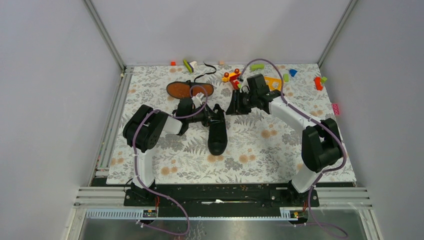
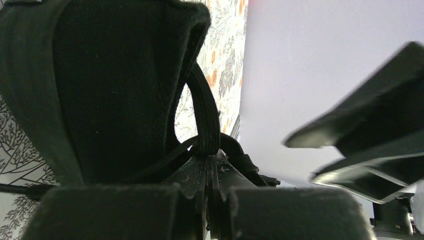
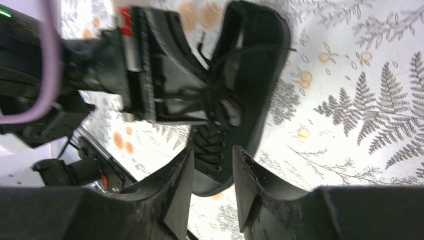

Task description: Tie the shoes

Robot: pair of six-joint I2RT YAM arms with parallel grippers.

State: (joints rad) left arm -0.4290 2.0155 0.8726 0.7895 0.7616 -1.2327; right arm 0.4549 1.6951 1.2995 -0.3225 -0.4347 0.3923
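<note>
One black shoe (image 1: 218,135) stands upright mid-table, toe toward the near edge. The other shoe (image 1: 190,90) lies behind it with its orange-brown sole up. My left gripper (image 1: 216,116) is at the upright shoe's opening. In the left wrist view it (image 2: 209,160) is shut on a black lace (image 2: 206,115) looped up from the shoe (image 2: 100,90). My right gripper (image 1: 231,106) hovers just right of the shoe's heel end, open and empty. In the right wrist view it (image 3: 212,167) is above the shoe (image 3: 240,75), with the left gripper (image 3: 160,75) at the laces.
Small colourful toy blocks (image 1: 272,82) lie along the back of the patterned mat, with a red one (image 1: 318,83) and a pink one (image 1: 335,108) at the right. A loose black cord (image 1: 207,71) lies near the back wall. Grey walls enclose three sides.
</note>
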